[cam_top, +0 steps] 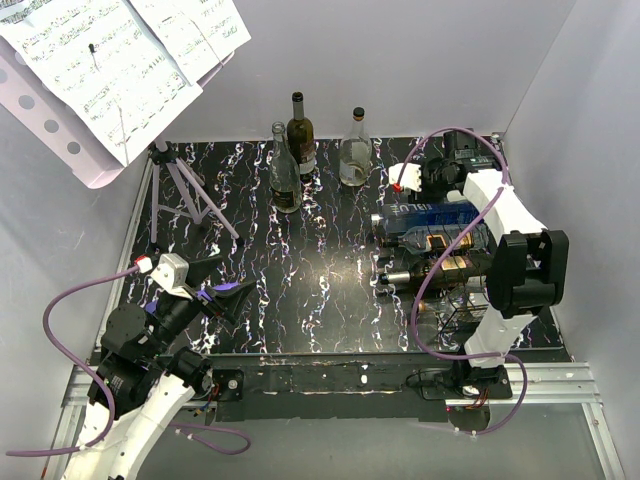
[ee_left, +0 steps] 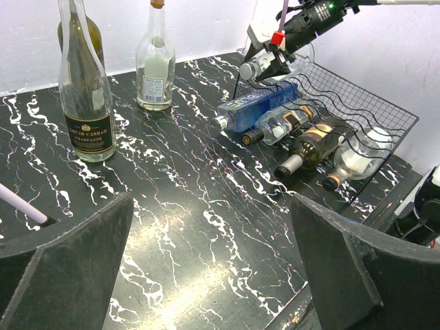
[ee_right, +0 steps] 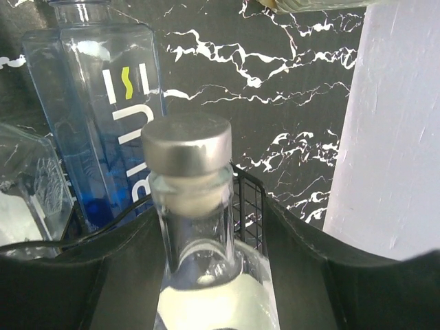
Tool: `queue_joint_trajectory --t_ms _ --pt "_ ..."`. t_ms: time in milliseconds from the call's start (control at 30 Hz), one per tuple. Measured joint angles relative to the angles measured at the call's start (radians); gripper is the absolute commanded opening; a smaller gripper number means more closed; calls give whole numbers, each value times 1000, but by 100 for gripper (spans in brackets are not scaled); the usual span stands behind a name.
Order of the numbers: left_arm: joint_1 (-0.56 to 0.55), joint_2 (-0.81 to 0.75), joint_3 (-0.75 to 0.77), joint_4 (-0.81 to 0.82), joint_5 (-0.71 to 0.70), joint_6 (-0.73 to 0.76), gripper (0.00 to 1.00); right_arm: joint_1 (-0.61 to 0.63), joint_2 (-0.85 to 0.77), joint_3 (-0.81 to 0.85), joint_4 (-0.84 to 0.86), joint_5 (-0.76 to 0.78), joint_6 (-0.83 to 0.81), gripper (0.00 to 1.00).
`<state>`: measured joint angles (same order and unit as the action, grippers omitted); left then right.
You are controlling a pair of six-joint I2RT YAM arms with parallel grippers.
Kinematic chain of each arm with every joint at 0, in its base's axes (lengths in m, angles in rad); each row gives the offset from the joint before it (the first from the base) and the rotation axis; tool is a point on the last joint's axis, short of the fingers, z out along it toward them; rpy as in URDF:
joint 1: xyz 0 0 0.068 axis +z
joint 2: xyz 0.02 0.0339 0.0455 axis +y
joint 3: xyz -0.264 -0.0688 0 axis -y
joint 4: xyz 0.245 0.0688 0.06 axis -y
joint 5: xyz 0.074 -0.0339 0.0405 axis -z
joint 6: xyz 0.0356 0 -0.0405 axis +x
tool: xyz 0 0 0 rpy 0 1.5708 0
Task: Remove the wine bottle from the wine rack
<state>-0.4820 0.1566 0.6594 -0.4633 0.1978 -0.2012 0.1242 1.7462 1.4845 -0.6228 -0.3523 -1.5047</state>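
The black wire wine rack (cam_top: 452,312) stands at the right of the table and holds several bottles lying flat. It also shows in the left wrist view (ee_left: 361,103). My right gripper (cam_top: 408,180) is at the rack's far end, closing on the neck of a clear wine bottle with a silver cap (ee_right: 189,144). In the left wrist view this bottle (ee_left: 250,69) sits tilted at the rack's far edge under the right gripper (ee_left: 273,56). My left gripper (cam_top: 228,296) is open and empty over the table's near left; its fingers (ee_left: 75,261) frame bare marble.
A blue square bottle (cam_top: 425,215), a clear labelled bottle (cam_top: 440,240) and a dark bottle (cam_top: 440,268) lie in the rack. Three bottles stand at the back, among them one with a Champagne label (ee_left: 86,103). A purple music stand (cam_top: 100,80) rises at the back left.
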Motion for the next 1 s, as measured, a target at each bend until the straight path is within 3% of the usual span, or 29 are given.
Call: queue_joint_trajectory --t_ms 367,467,800,1000 --pt "0 0 0 0 0 0 98 3 22 -1 21 2 -16 59" --pt "0 0 0 0 0 0 98 3 22 -4 29 4 -20 40" --pt "0 3 0 0 0 0 98 14 21 -29 39 18 -43 3" --pt "0 3 0 0 0 0 98 14 0 -60 78 19 -31 1"
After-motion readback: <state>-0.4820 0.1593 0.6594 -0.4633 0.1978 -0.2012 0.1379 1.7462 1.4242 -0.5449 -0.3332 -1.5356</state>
